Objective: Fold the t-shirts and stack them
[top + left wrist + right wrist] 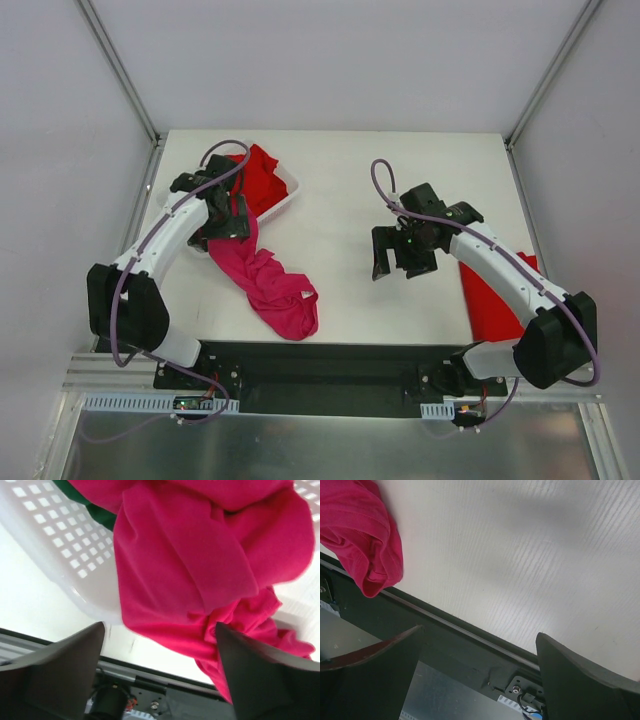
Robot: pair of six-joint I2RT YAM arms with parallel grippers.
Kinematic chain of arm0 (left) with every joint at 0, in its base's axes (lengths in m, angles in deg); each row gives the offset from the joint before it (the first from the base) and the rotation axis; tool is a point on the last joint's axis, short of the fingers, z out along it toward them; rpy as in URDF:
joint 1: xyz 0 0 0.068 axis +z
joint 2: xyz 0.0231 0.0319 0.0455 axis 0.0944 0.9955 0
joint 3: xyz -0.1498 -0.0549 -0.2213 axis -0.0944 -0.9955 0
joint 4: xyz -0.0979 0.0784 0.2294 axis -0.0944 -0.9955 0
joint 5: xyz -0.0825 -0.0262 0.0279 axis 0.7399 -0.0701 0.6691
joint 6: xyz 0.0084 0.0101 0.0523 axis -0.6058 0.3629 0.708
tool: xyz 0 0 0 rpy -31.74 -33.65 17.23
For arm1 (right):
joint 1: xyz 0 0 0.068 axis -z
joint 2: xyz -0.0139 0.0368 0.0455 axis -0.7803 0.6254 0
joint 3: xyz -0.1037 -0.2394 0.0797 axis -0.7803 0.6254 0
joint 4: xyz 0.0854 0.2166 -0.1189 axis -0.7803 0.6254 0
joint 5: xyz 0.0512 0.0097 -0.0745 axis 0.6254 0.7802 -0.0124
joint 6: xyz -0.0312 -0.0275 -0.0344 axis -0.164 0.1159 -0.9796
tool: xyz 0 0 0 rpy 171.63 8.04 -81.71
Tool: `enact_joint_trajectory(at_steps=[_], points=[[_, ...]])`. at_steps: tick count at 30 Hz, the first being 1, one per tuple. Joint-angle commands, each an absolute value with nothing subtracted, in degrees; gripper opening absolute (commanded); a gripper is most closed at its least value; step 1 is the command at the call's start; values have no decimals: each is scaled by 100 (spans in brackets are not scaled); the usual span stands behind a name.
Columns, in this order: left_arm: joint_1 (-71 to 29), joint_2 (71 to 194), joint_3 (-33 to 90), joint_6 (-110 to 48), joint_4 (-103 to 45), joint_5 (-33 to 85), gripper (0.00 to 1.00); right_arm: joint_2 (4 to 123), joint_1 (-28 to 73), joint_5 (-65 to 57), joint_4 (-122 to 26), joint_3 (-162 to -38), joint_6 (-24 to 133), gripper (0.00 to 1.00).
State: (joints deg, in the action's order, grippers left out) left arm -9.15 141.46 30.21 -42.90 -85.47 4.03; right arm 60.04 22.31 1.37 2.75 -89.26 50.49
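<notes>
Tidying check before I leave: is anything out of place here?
Yes: the magenta t-shirt spills over the rim of the white basket and lies crumpled on the table, its end near the front edge. Nothing looks damaged.

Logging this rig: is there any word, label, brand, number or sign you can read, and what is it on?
No text can be read.
White label below the table edge: too small and blurred to read.
Pink shirt, basket: no print shows.
</notes>
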Motion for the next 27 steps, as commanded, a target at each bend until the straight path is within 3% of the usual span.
enact_joint_trajectory(at_steps=[1, 7, 9, 11, 12, 26, 27], points=[[-909, 14467, 2876, -4277, -8314, 215, 99, 5976, 2228, 232, 268, -9032, 4933, 96], [-891, 14723, 2683, -4181, -7937, 416, 99, 5862, 2228, 180, 286, -8917, 4925, 96], [-865, 14785, 2596, -4111, -7848, 513, 86, 5836, 2237, 162, 312, -8891, 4924, 96], [-874, 14846, 2569, -4084, -7795, 610, 26, 5809, 2228, 127, 347, -8891, 4916, 96], [-874, 14855, 2578, -4084, -7804, 610, 0, 5818, 2228, 127, 347, -8882, 4898, 96], [-873, 13853, 3421, -3777, -8278, -875, 0, 6055, 2228, 180, 277, -8952, 4968, 96], [-874, 13801, 3561, -3741, -8313, -971, 3, 6081, 2228, 206, 268, -8952, 4977, 96]])
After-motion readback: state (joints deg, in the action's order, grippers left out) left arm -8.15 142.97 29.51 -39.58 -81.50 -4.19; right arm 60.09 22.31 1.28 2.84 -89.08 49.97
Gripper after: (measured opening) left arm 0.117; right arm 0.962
